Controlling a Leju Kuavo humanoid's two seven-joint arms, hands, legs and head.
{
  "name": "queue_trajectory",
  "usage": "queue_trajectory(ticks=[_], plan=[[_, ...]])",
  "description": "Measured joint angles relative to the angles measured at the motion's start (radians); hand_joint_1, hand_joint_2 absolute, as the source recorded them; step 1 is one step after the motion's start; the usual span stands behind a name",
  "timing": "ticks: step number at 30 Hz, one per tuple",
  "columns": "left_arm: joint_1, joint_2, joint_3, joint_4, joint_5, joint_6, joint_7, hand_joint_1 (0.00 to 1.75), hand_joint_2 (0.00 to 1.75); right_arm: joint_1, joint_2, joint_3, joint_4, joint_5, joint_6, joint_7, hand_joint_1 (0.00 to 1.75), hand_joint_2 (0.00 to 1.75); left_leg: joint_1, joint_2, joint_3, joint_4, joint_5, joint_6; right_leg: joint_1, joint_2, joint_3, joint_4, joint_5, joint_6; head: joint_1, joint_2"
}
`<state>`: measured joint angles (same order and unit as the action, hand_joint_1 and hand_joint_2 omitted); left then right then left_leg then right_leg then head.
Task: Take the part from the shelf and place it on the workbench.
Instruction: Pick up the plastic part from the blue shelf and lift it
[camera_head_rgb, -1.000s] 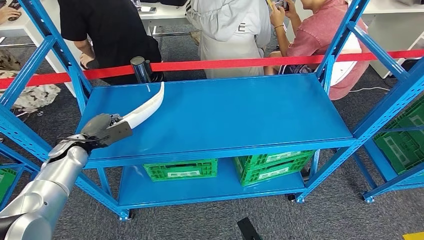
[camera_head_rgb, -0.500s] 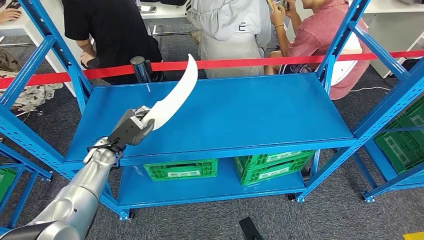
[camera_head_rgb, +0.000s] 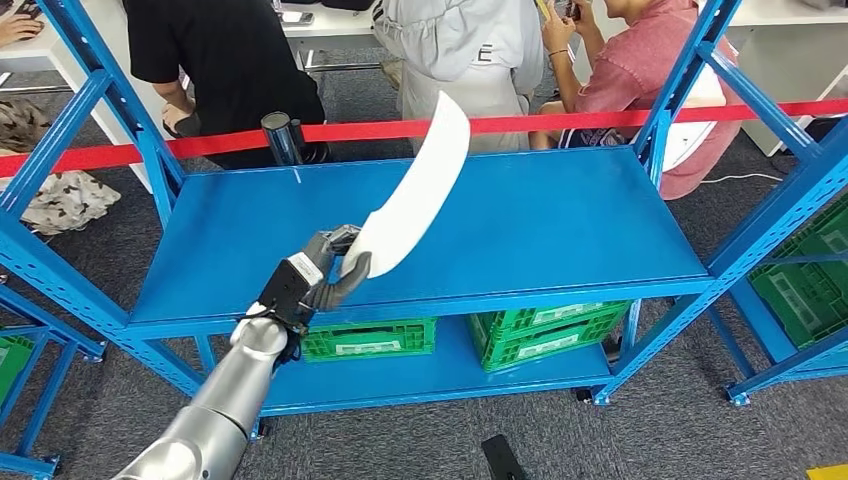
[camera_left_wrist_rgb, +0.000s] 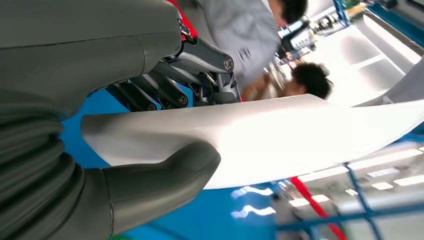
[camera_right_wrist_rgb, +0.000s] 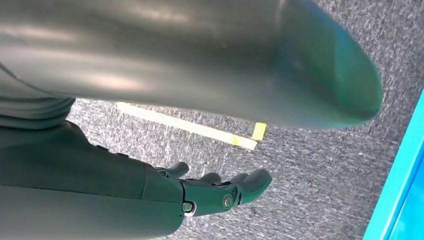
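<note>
Your robot's left hand grips the lower end of one long, curved, smooth white plastic part, thumb pressed on one face and dark fingers on the other. The part rises up and away from the hand, above the blue metal shelf top, its tip reaching past the one red barrier tape. Below the hand you have three green plastic crates on the lower shelf. Beyond the tape sit three people. The right hand hangs over grey carpet, fingers loosely spread, holding nothing.
</note>
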<state>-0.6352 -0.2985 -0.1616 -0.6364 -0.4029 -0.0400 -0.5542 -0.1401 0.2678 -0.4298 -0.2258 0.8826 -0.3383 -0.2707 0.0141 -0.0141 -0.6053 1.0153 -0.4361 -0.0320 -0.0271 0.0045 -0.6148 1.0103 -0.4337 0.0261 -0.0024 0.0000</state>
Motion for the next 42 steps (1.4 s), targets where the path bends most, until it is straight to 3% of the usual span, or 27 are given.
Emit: queue_trajectory(ticks=[6,14,25,36,42], plan=[[0.109,-0.001,-0.163,-0.153,0.192,-0.011,0.000,1.75,1.75,0.006,-0.003,-0.005,0.000,-0.006,-0.011,-0.011,0.00,0.00,0.000,0.000,0.000,0.000,-0.002,0.002,0.000,0.000,0.000,0.000,-0.001,0.001,0.000,0.000],[0.221,0.024,-0.305,-0.339,0.239,0.006,0.005,1.75,1.75,0.011,-0.007,-0.005,0.000,-0.005,-0.013,-0.012,0.00,0.00,0.000,0.000,0.000,0.000,-0.002,0.002,0.000,0.000,0.000,0.000,-0.002,0.001,0.000,0.000],[0.270,0.047,-0.364,-0.418,0.236,0.033,0.005,1.75,1.75,0.014,-0.008,-0.005,0.000,-0.003,-0.019,-0.015,0.00,0.00,0.000,0.000,0.000,0.000,-0.002,0.002,0.000,0.000,0.000,0.000,-0.002,0.001,0.000,0.000],[0.419,0.060,-0.395,-0.471,0.330,0.058,0.004,1.75,1.75,0.014,-0.016,-0.013,0.000,-0.020,-0.019,-0.040,0.00,0.00,0.000,0.001,0.000,0.000,-0.004,0.003,0.000,0.000,0.000,0.000,-0.004,0.002,0.000,0.000],[0.462,0.058,-0.395,-0.499,0.335,0.086,0.005,1.75,1.75,0.015,-0.016,-0.020,0.000,-0.021,-0.029,-0.046,0.00,0.00,0.000,0.001,0.000,0.000,-0.004,0.003,0.000,0.000,0.000,0.000,-0.004,0.002,0.000,0.000]])
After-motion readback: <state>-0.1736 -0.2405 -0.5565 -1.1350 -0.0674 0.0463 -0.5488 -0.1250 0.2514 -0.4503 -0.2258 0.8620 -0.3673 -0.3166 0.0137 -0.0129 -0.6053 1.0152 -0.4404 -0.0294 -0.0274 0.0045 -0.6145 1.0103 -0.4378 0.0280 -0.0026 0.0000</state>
